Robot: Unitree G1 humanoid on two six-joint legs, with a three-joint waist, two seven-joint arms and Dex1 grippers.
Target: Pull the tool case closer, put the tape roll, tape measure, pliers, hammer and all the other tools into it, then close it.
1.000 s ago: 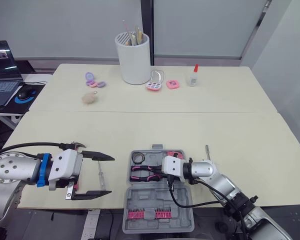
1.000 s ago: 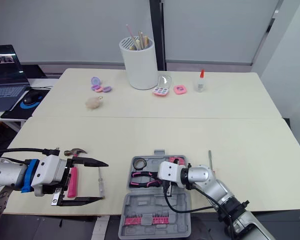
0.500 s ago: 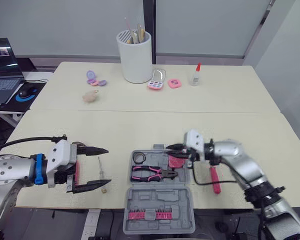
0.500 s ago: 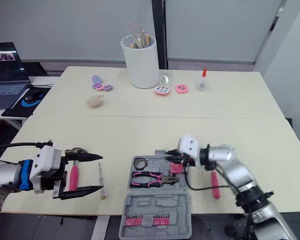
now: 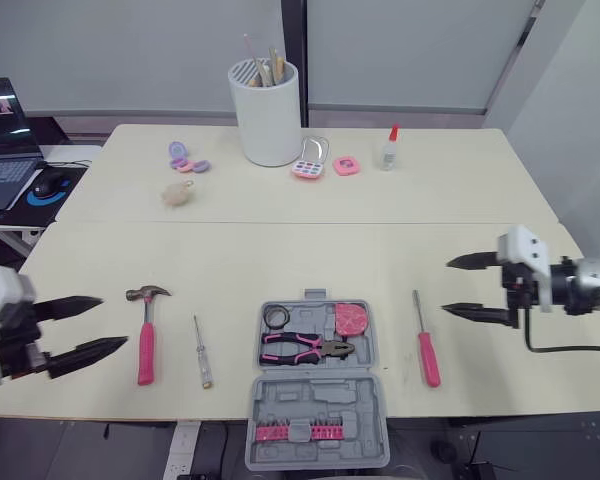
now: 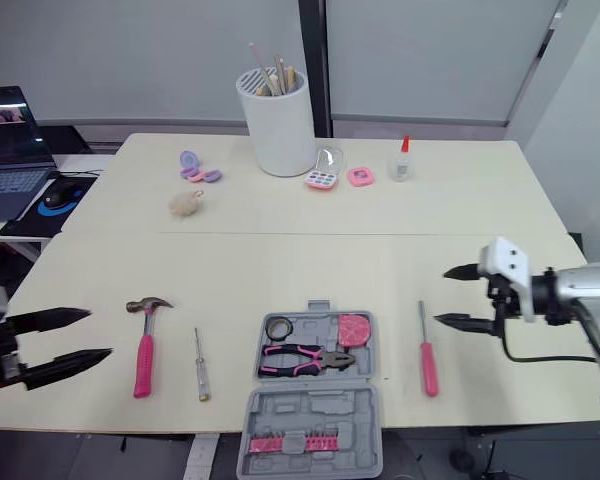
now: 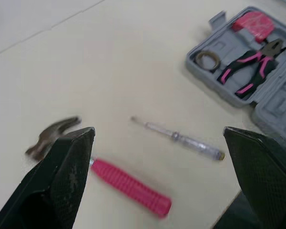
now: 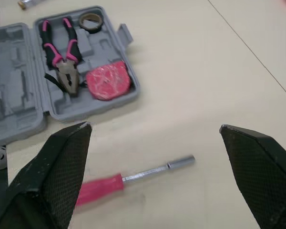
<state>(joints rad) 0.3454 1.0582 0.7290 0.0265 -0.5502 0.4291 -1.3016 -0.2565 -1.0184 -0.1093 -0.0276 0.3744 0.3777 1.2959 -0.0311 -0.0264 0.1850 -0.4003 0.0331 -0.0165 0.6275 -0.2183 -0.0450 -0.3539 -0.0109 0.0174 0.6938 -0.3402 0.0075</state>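
The left gripper (image 5: 114, 321) hovers over the near left corner of the table (image 5: 280, 250), jaws spread wide and empty. Just at its three o'clock lies the hammer (image 5: 145, 330), pink handle toward the robot and head at twelve o'clock. Beside it, again at three o'clock, is a slim clear-handled screwdriver (image 5: 200, 350), flat on the table and touching nothing.

In the middle, the tool case (image 5: 315, 390) sits open at the near edge, so it seems to have been pulled in already. Its tray holds the tape roll (image 5: 276, 316) at the ten o'clock corner, the tape measure (image 5: 352, 318) at the two o'clock corner, and the pliers (image 5: 305, 348) lying across below them. The lid half lies flat at six o'clock, with a strip of pink bits in it.

At the case's three o'clock, apart from it, lies a pink-handled screwdriver (image 5: 425, 345), shaft pointing to twelve o'clock. Farther right, the right gripper (image 5: 446, 286) hangs above the table, jaws parted and holding nothing.

By my reading the job is about half done: three tools are packed; the hammer and both screwdrivers remain to be put in, and then the lid must be shut.
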